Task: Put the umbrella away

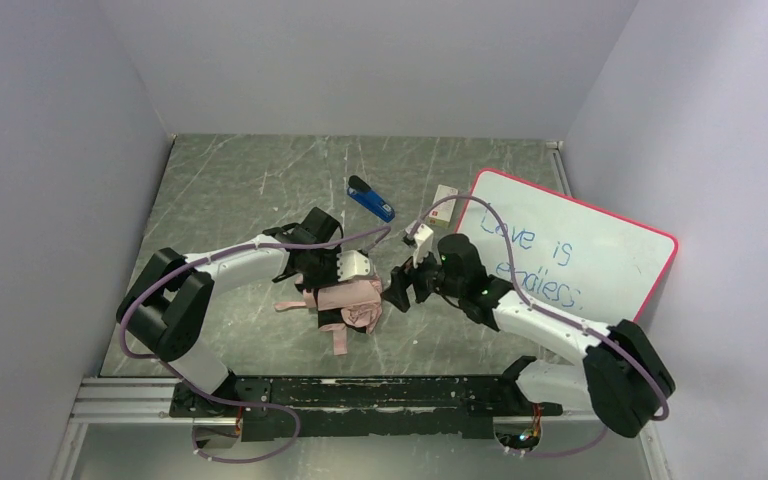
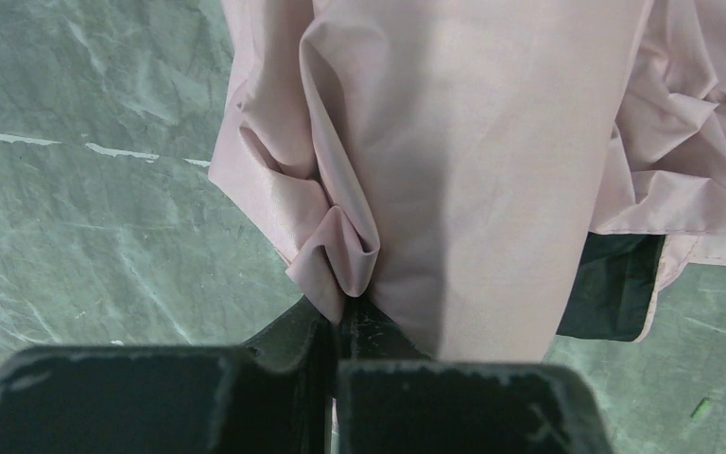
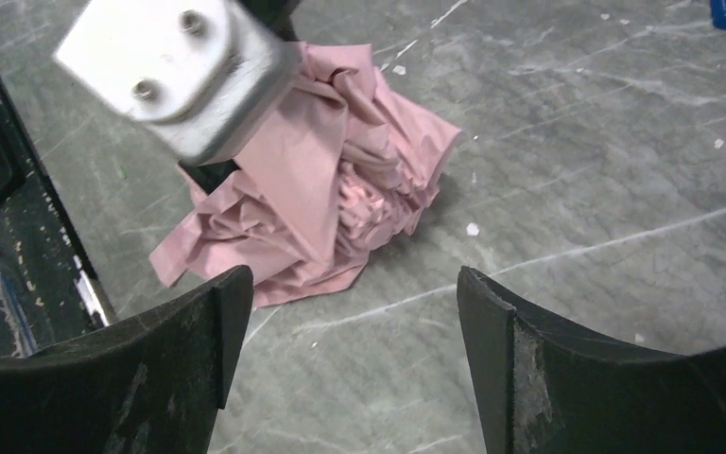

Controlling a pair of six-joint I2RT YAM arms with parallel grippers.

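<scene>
Crumpled umbrella (image 1: 352, 303) sits mid-frame on the surface (image 1: 240, 190), left pincer (image 2: 340, 317) clamped on a pink fold, right pincer (image 3: 352, 293) wide just beside it; right should grab the loose folds low and gather them tight.

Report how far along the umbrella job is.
Done: the umbrella is collapsed, on the table. In hand: the left gripper pinches a fold of its fabric; the right gripper stands open nearby, empty. Left: the crumpled fabric is not yet wrapped tidy.
</scene>
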